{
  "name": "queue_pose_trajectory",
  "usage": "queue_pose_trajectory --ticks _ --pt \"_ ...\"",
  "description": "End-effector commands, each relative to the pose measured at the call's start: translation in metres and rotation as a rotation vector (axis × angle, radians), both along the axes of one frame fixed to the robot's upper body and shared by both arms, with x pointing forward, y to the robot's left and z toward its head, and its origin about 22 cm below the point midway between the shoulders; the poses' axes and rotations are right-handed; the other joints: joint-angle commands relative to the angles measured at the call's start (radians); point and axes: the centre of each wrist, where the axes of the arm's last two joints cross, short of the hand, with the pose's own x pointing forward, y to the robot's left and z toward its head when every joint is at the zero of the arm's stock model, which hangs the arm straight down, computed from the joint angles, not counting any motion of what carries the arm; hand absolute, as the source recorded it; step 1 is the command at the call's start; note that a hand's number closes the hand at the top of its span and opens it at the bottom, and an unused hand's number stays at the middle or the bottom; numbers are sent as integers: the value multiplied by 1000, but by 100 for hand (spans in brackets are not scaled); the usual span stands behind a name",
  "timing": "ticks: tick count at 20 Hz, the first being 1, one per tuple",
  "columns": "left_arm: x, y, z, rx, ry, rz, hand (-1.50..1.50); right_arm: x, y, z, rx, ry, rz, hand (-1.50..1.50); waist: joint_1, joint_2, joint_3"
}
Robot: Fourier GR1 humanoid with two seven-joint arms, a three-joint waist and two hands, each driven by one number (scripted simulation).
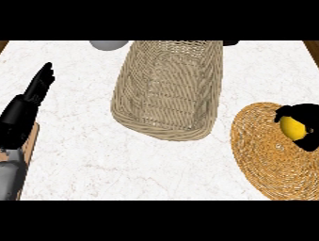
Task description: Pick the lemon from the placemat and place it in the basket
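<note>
A yellow lemon (293, 127) sits over the right part of a round woven orange placemat (276, 155) at the counter's right. My right hand (313, 118) curls round the lemon from the right, fingers and thumb wrapped over its top and underside. A tall tan wicker basket (169, 89) stands in the middle of the white marble counter, to the left of the placemat. My left hand (24, 108) rests open at the left edge, fingers pointing up and away.
A grey rounded object (108, 44) shows at the counter's far edge left of the basket, and a dark object (230, 43) at its right. Wooden strips run along both sides of the counter (85, 141).
</note>
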Motion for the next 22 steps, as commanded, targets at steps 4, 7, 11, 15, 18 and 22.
queue_pose_trajectory --ticks 4,7,11,15,18,22 --pt "6 -11 -7 -2 -13 -3 0 -4 11 -37 -14 -45 52 150 -1 12 11" --pt "5 -9 -7 -18 -1 -1 0 10 4 -2 -18 -195 -63 150 -6 9 11" --pt "3 -2 3 -2 -13 -3 0 16 -4 2 -27 -400 -312 150 2 12 12" --pt "-1 18 -7 8 -10 26 0 16 -10 18 -29 -577 -338 150 -12 8 10" --pt "-6 -3 -13 -14 6 12 0 37 3 63 166 -783 -386 150 -14 2 11" --pt "-7 -1 -10 0 9 6 0 52 18 116 513 -967 -372 150 -20 -2 11"
